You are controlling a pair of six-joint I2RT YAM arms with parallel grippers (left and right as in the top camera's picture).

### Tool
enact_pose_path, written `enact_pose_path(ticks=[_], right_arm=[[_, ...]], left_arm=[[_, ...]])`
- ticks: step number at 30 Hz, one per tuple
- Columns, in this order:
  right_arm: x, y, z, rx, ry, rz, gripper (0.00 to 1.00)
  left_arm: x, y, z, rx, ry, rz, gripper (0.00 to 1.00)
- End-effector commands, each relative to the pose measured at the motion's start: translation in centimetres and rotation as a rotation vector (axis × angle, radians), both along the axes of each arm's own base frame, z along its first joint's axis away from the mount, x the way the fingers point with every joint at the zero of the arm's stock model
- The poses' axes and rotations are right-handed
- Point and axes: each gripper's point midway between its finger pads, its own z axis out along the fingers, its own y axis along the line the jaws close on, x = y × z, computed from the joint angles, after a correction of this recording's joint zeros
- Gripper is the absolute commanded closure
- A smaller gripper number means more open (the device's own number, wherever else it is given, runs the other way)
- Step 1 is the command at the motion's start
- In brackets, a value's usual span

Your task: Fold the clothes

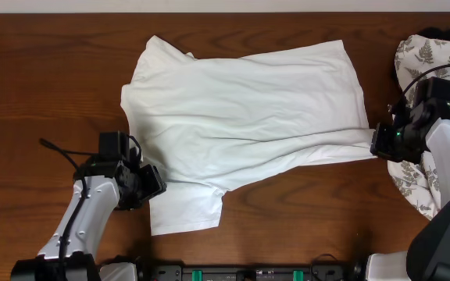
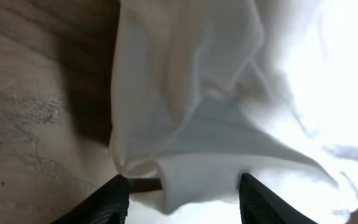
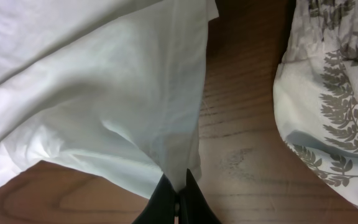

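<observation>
White cotton shirt (image 1: 241,109) spread across dark wood-grain table (image 1: 53,78), rumpled, one short sleeve pointing toward arm bases. Soft creases fanning from right hem corner. Right tool (image 3: 178,186) pinched together on that corner, fabric drawn to narrow point. Left tool (image 2: 185,193) at shirt's left edge by sleeve, black fingers apart, loose fold between. White cloth, grey fern print (image 1: 436,55), heaped at right end.

White short-sleeved T-shirt (image 1: 241,109), spread flat but wrinkled across the frame centre; one sleeve extends toward lower left, the right-hand corner drawn into a taut point.
</observation>
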Motion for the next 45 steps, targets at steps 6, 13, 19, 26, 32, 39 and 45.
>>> enact_pose_path(ticks=[6,13,19,26,32,39,45], right_arm=[[0.0,0.1,0.0,0.008,-0.004,-0.016,0.99],[-0.1,0.1,0.0,0.008,-0.004,-0.015,0.99],[-0.1,0.1,0.0,0.008,-0.004,-0.016,0.99],[0.0,0.1,0.0,0.008,-0.005,-0.016,0.99],[0.0,0.0,0.0,0.007,-0.006,-0.016,0.98],[0.0,0.0,0.0,0.007,-0.006,-0.016,0.99],[0.0,0.1,0.0,0.008,-0.007,-0.015,0.98]], left_arm=[[-1.2,0.0,-1.1,-0.001,0.034,-0.001,0.44],[-0.9,-0.7,-0.6,-0.046,0.021,-0.007,0.94],[-0.1,-0.7,0.2,-0.048,0.006,-0.008,0.94],[1.0,-0.5,1.1,-0.023,-0.062,-0.064,0.69],[1.7,1.1,0.9,0.069,-0.083,-0.052,0.63],[1.7,2.2,0.7,0.13,-0.073,-0.023,0.56],[1.7,2.2,0.6,0.121,-0.064,0.021,0.31]])
